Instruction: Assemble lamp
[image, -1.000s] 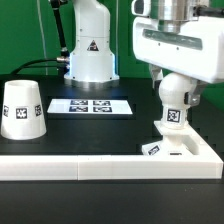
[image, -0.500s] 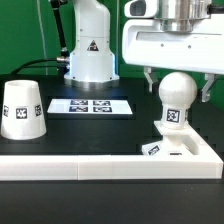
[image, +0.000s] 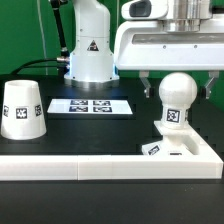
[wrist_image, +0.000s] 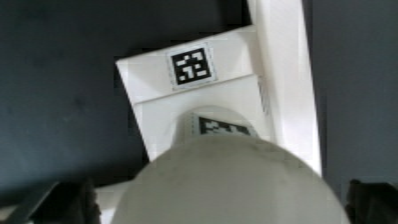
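The bulb (image: 176, 100) stands upright with its neck down on the base (image: 195, 146), at about 4 o'clock in the exterior view. The base sits tight in the corner of the border rail (image: 80, 165), probably so the rail's walls keep it from sliding while parts are fitted. The gripper (image: 178, 88) hangs over the bulb with its jaws wide apart. One finger stands clear on each side of the round head, so it holds nothing and the bulb stands on its own. In the wrist view the bulb (wrist_image: 222, 185) fills the foreground with dark fingertips (wrist_image: 63, 200) flanking it, and the base (wrist_image: 187, 75) lies flush against the rail (wrist_image: 281, 60). The shade (image: 22, 108) waits at 9 o'clock, wide mouth down, well apart from the bulb, with the marker board (image: 92, 105) between them toward 11 o'clock. It looks like the next part to fetch. The way up is open, as is the dark table toward 9 o'clock. The rail closes the 6 and 3 o'clock sides, so a low sideways move there risks clipping the bulb or the rail.
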